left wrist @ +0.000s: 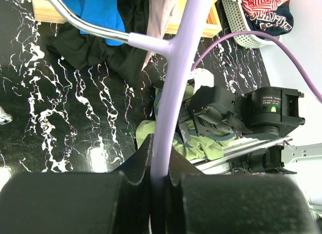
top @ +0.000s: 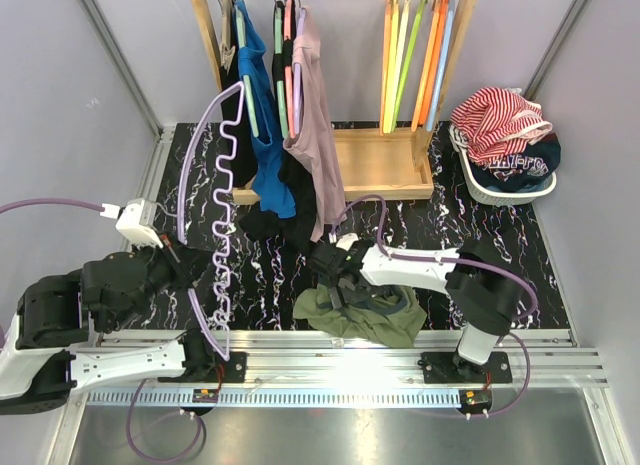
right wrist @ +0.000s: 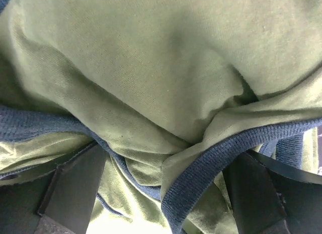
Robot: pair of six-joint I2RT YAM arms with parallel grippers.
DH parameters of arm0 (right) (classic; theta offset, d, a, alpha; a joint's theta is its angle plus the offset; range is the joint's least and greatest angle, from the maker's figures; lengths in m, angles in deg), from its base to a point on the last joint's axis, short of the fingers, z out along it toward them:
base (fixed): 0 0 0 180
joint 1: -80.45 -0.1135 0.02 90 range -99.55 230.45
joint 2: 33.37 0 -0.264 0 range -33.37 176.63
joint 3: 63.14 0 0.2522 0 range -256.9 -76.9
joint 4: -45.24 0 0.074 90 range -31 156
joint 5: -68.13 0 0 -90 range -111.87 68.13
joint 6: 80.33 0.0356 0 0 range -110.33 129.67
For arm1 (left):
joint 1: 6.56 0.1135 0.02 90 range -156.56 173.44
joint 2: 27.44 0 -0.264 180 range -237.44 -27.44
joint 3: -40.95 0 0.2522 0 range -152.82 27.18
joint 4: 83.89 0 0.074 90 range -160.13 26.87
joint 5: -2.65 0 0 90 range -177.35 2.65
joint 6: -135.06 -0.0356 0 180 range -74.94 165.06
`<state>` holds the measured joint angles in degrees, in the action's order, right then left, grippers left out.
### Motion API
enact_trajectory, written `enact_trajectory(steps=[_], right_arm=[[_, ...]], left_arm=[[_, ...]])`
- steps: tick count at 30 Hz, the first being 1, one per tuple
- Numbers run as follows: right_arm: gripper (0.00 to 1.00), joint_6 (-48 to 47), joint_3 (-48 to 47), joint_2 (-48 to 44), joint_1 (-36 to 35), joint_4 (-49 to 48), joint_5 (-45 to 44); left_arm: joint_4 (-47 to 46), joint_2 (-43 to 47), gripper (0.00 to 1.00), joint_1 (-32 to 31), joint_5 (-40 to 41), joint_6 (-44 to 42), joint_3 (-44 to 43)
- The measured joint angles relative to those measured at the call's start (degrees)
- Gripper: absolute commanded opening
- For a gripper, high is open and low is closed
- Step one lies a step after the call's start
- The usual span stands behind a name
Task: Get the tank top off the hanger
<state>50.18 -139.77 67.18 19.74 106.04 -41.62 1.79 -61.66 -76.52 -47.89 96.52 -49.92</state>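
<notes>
Lavender plastic is filling the left side of the scene: the hanger [left wrist: 177,68] is standing roughly upright over the table's near-left part, its wavy bar and curved outer arm rising toward the rack. The left gripper [left wrist: 160,166] is clamping the hanger's lower stem, jaws drawn narrow with the stem pinched between them, as the left wrist view is showing. No cloth is hanging on it.

Further right, at the back, the wooden rack [top: 375,165] is carrying a blue garment [top: 265,135] and a mauve garment [top: 320,135] on hangers, while a cluster of orange and green hangers [top: 415,55] is dangling at its right end. Dark clothing [top: 265,220] is spilling onto the black marbled table [top: 500,235] beneath the hung garments.

Right of centre, close to the table's front edge, the tank top [top: 385,320] is lying crumpled in a heap, olive green with navy ribbed trim, well apart from the hanger. The right gripper [right wrist: 166,188] is pressing down into the heap's upper left part. In the right wrist view its dark fingers [right wrist: 75,186] are sitting on either side of a bunched fold of green fabric and navy trim, jaws wide open and starting to close on that fold.

At the far right, a white basket [top: 480,190] is sitting at the table's back corner, with a red-and-white striped cloth [top: 495,120] piling out of it over darker fabric.
</notes>
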Motion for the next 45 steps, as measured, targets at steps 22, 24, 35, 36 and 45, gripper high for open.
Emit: enact_trajectory(steps=[22, 24, 35, 36, 45], right_arm=[[0.00, 4.07, 8.55, -30.88, 2.80, 0.72, 3.76], [0.00, 3.61, 4.22, -35.95, 7.93, 3.37, 2.27], [0.00, -5.66, -17.03, -21.33, 51.34, 2.75, -0.33], [0.00, -6.29, -21.59, -17.31, 53.94, 2.78, -0.35], [0.00, -16.57, -86.12, 23.82, 62.75, -6.25, -6.78]], left_arm=[[0.39, 3.67, 0.00, 0.00, 0.57, 0.59, 0.20], [-0.15, 4.35, 0.00, 0.00, 0.55, 0.48, 0.81], [-2.97, 5.09, 0.00, 0.00, -1.90, -2.38, 1.60], [-3.28, 5.09, 0.00, 0.00, -2.32, -2.71, 1.60], [-6.93, 5.22, 0.00, 0.00, -7.58, -5.09, 2.51]])
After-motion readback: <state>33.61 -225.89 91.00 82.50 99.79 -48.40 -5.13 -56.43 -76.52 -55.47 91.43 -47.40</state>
